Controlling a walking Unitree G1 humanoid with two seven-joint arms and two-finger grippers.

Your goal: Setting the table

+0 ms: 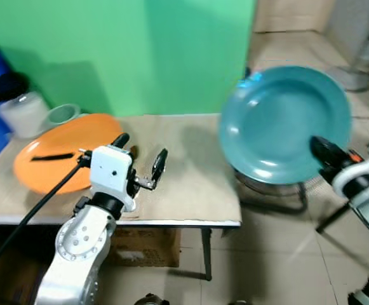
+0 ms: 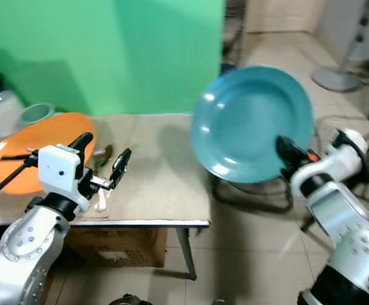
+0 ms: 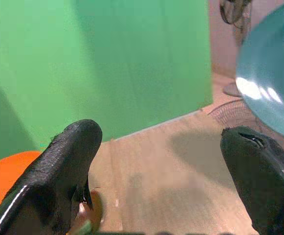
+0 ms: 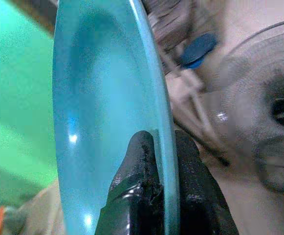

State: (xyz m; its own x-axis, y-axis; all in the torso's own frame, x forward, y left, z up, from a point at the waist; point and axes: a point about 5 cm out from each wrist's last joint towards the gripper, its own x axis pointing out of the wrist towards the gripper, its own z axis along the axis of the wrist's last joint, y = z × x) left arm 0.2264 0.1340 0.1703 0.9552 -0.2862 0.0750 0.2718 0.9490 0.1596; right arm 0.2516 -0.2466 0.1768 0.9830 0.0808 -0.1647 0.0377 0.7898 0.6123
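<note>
R gripper (image 4: 163, 196) pinches teal plate (image 1: 284, 124) rim, plate tilted past table (image 1: 190, 184) edge. L gripper (image 1: 141, 155) fingers spread over table. Orange plate (image 1: 63, 152) holds dark utensil (image 1: 52, 157).

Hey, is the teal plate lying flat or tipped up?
Tipped up. The teal plate stands nearly on edge in the air beside the table, its rim pinched by the right hand.

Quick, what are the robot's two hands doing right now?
Left gripper: open, holding nothing, over the table.
Right gripper: closed on the rim of the teal plate, held up beside the table.
</note>
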